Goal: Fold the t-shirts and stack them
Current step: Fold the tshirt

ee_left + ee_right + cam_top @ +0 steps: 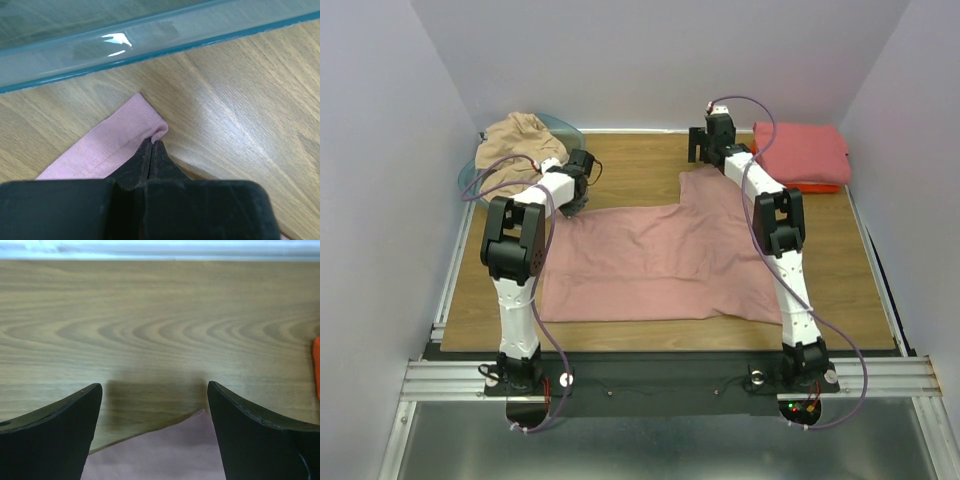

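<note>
A dusty pink t-shirt (660, 260) lies in the middle of the table with its near side folded in. My left gripper (572, 203) is shut on its far left hem corner (110, 145), pinching the cloth at the fingertips (152, 143) low over the wood. My right gripper (700, 150) is open and empty above the shirt's far right corner (170, 455), which lies between the jaws (155, 395). A tan-beige t-shirt (515, 140) is bunched in the basket. A folded coral pink t-shirt (800, 150) lies on a folded orange one (815, 187) at the back right.
The translucent teal basket (565, 128) stands at the back left, and its wall (125, 45) is just beyond my left gripper. The back wall is close behind my right gripper. An orange edge (317, 365) shows at the right of the right wrist view.
</note>
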`<action>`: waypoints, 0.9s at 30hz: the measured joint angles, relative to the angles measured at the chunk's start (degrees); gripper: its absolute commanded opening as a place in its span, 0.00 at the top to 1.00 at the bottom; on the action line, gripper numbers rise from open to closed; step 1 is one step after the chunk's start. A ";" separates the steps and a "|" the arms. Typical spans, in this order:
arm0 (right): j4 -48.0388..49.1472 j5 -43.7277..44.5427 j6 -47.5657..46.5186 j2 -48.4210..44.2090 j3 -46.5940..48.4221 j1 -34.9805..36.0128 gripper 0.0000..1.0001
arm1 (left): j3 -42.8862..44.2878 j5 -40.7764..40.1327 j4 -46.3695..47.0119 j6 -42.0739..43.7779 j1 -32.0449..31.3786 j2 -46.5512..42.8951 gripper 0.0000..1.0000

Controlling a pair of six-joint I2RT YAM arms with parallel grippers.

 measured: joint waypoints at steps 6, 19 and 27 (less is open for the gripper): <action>1.77 2.12 -0.61 0.13 -3.52 0.17 0.27 | -0.87 0.33 0.31 -0.07 0.00 -0.63 1.00; 2.38 5.20 -0.26 -5.84 -12.83 1.42 1.00 | -2.69 1.75 0.24 -0.04 -0.02 -2.14 1.00; 1.73 6.60 1.16 -24.96 -33.79 3.23 1.00 | -10.03 4.00 1.75 0.22 -0.96 -7.67 1.00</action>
